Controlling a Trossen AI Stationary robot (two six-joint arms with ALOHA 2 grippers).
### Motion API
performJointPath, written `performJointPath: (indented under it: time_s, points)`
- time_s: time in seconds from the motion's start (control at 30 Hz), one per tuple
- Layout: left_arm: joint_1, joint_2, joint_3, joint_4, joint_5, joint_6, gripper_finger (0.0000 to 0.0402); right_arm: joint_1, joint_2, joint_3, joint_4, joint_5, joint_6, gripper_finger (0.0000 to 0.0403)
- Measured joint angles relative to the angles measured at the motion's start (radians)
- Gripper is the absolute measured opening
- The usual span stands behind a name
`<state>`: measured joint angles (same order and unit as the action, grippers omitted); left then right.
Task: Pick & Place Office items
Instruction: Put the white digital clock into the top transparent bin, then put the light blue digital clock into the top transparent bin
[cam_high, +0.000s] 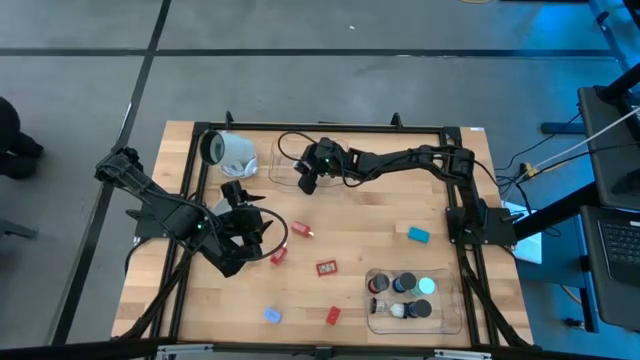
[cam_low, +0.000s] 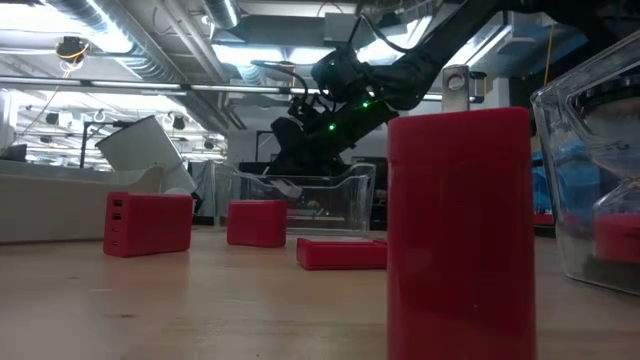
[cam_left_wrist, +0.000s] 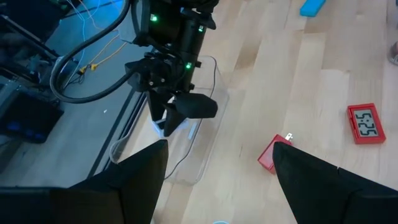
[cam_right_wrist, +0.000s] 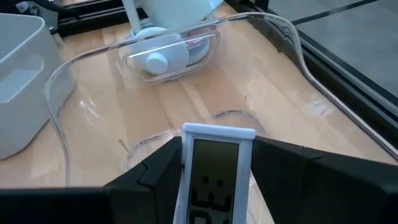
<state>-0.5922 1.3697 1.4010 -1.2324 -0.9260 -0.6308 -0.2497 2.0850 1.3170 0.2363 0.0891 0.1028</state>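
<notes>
Small white-framed clock (cam_right_wrist: 214, 171) with grey screen and dark digits — clamped upright between right gripper (cam_right_wrist: 214, 180) fingers, over clear tray (cam_high: 285, 165) at upper centre of desk (cam_high: 350, 240). Left gripper (cam_left_wrist: 221, 171) at centre left, fingers wide, holding nothing.

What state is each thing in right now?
right gripper: shut on the white clock, over the empty clear tray.
left gripper: open, empty, hovering.
white-grey desk lamp: standing, shade facing sideways.
second clear tray: holds several sand timers.
red clock: flat on the table.
</notes>
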Motion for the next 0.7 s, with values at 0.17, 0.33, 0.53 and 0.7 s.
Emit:
performJointPath:
  time_s: [0.17,0.33,0.53,0.7]
  points:
    - [0.000,0.000,0.000,0.000,0.000,-0.001,0.0287,0.000,0.000,0.000,0.000,0.000,0.001,0.0186]
    - [0.000,0.000,0.000,-0.007,0.000,-0.002,0.0287,0.000,0.000,0.000,-0.005,0.000,0.001,0.0188]
    - [0.000,0.000,0.000,-0.007,0.000,-0.002,0.0287,-0.003,0.000,0.000,-0.026,-0.030,-0.007,0.0189]
    - [0.000,0.000,0.000,-0.007,0.000,0.005,0.0287,-0.011,0.000,0.000,-0.058,-0.060,-0.015,0.0189]
